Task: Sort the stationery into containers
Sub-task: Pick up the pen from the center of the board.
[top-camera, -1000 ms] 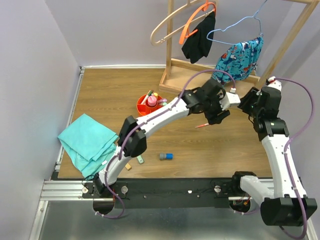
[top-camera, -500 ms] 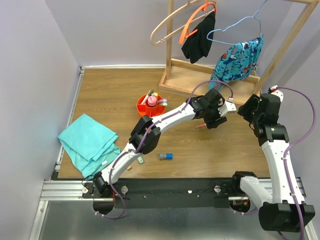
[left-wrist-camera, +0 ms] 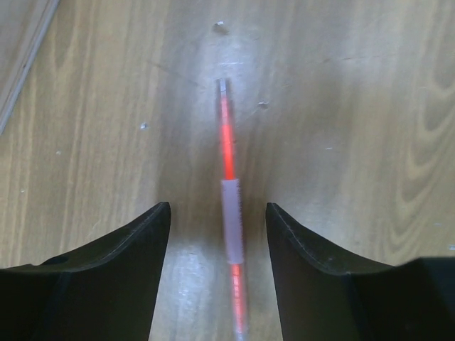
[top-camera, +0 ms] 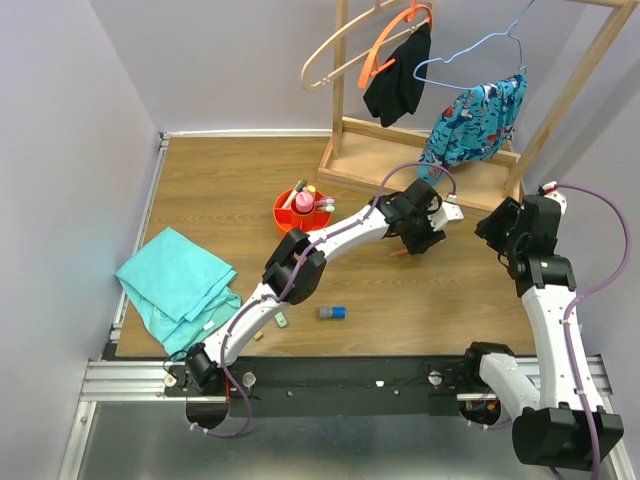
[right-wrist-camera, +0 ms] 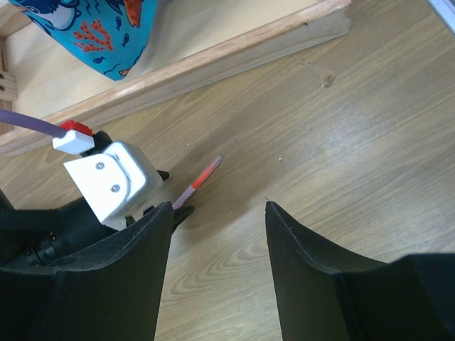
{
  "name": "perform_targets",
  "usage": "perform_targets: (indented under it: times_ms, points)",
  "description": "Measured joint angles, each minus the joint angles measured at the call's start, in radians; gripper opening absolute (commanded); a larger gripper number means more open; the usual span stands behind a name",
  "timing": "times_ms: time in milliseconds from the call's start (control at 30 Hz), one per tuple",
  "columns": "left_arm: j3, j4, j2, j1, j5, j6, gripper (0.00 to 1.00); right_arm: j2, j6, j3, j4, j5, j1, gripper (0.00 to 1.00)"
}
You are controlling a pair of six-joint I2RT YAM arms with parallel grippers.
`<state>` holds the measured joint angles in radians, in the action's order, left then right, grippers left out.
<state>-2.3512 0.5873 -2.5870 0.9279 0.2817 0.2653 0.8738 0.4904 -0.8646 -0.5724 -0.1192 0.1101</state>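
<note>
While the left arm lowered its gripper over the last second, the pen (left-wrist-camera: 229, 185) came to lie directly between the fingers of the left gripper (left-wrist-camera: 217, 207), where a second before it had shown just off the gripper's side. The fingers stood apart, one on each side of the pen with bare wood showing in both gaps, so nothing was gripped yet. The right gripper (right-wrist-camera: 217, 206) had drawn back from the left one and hung to its side, fingers likewise spread and holding nothing. I judged this as the set-up for a pick: the left gripper was lined up and low, and only the closing remained before the pen could be carried off.

The pen was a very thin, straight stick, glossy red-orange along most of its length with a pale frosted sleeve near the middle and a small grey tip at the far end. It lay flat on the table (left-wrist-camera: 355, 106), a smooth wood-grain top with a slight sheen and a few pale specks. Both grippers' fingers were matte black with rounded tips.

Back along the left arm, well apart from its gripper, stood the organiser (top-camera: 300, 212), a round bright-orange plastic tub already holding some pastel items. Nearer the arm bases lay a small blue-grey piece (top-camera: 332, 313), and a soft folded teal cloth (top-camera: 175, 285) sat further off. Just beyond the left gripper ran the pale wooden rack base (right-wrist-camera: 213, 60).
</note>
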Motion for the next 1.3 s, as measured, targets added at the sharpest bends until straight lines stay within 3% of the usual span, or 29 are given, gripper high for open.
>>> perform_targets:
  times_ms: [567,867,1300]
  points:
    - [-0.038,-0.004,-0.041,0.008,-0.047,-0.003,0.48,-0.008,0.027,0.062,0.002,0.035,0.027,0.63]
    - [-0.036,-0.003,-0.041,0.012,-0.045,-0.003,0.47,-0.009,0.021,0.074,0.007,0.046,0.034,0.68]
    - [0.005,-0.029,-0.027,0.005,0.019,0.000,0.29,0.020,-0.090,0.077,0.041,0.171,0.035,0.71]
